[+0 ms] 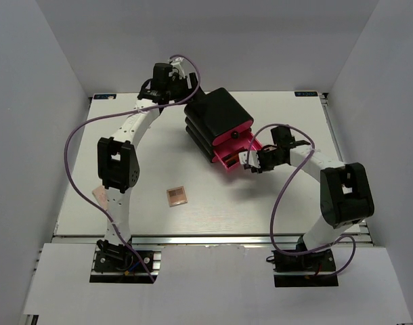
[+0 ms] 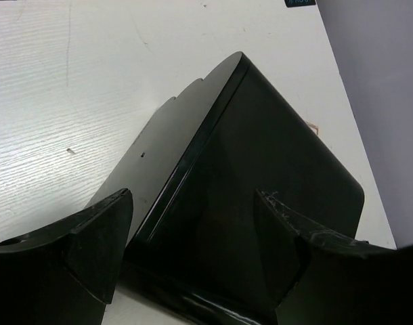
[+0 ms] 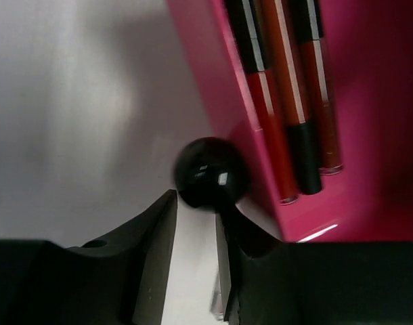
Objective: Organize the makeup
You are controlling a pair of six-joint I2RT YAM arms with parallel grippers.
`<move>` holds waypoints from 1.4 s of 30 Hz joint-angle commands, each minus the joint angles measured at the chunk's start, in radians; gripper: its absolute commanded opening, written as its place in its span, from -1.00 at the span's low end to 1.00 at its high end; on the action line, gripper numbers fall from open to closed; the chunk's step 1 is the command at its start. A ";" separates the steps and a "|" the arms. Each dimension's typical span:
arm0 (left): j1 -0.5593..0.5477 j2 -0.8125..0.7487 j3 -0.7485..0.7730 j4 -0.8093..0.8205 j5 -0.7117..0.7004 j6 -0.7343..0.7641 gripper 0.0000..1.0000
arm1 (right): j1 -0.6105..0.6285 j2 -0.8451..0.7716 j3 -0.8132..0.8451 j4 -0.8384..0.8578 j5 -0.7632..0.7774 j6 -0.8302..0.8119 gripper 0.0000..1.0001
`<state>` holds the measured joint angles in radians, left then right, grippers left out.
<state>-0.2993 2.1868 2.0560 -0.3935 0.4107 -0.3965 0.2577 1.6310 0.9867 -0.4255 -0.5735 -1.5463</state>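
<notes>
Drawer work is the step in hand. At left, the left gripper (image 2: 193,203) stands released, its fingers (image 2: 91,250) spread either side of the black box (image 2: 261,189) at its rear corner. A square palette (image 1: 177,196) lies loose on the table (image 1: 294,115). Rightward, the pink drawer (image 3: 382,135) is out with sticks (image 3: 266,108) inside. The right gripper (image 3: 196,210) holds its jaws narrow at the knob (image 3: 210,175); whether they pinch it I cannot tell. The next move likely takes the jaws away from that knob. The right wrist and top views show the sticks, and only the top view shows the palette.
</notes>
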 commanded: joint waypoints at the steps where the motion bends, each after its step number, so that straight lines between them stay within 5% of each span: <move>1: 0.011 -0.028 -0.019 -0.033 0.059 0.041 0.61 | 0.023 0.027 0.059 0.128 0.049 0.023 -0.29; 12: 0.009 -0.006 -0.059 -0.024 0.077 0.047 0.58 | 0.104 0.122 0.165 0.453 0.126 0.271 0.15; 17: 0.009 0.004 -0.056 -0.013 0.073 0.032 0.58 | 0.114 0.147 0.191 0.462 0.146 0.314 0.23; 21: 0.009 0.002 -0.056 -0.002 0.056 0.018 0.56 | 0.112 0.084 0.116 0.470 0.132 0.362 0.05; 24: 0.009 -0.002 -0.059 0.011 0.037 -0.001 0.54 | 0.106 0.024 0.029 0.520 0.126 0.510 -0.45; 26: 0.009 -0.002 -0.059 0.022 0.028 -0.010 0.54 | 0.098 0.004 -0.006 0.547 0.129 0.697 -0.49; 28: 0.009 0.002 -0.056 0.028 0.027 -0.015 0.53 | 0.095 -0.017 -0.055 0.586 0.135 0.904 -0.40; 32: 0.009 0.011 -0.042 0.031 0.030 -0.022 0.53 | 0.095 -0.030 -0.126 0.660 0.176 1.211 0.21; 35: 0.009 0.013 -0.039 0.035 0.031 -0.028 0.53 | 0.097 -0.007 -0.140 0.724 0.248 1.371 0.43; 42: 0.011 0.008 -0.043 0.033 0.028 -0.036 0.54 | 0.087 0.107 -0.092 0.827 0.248 1.722 0.41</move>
<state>-0.2790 2.1952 2.0026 -0.3733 0.4290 -0.4202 0.3527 1.7073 0.8604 0.2790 -0.3286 -0.0479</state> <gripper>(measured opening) 0.767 0.710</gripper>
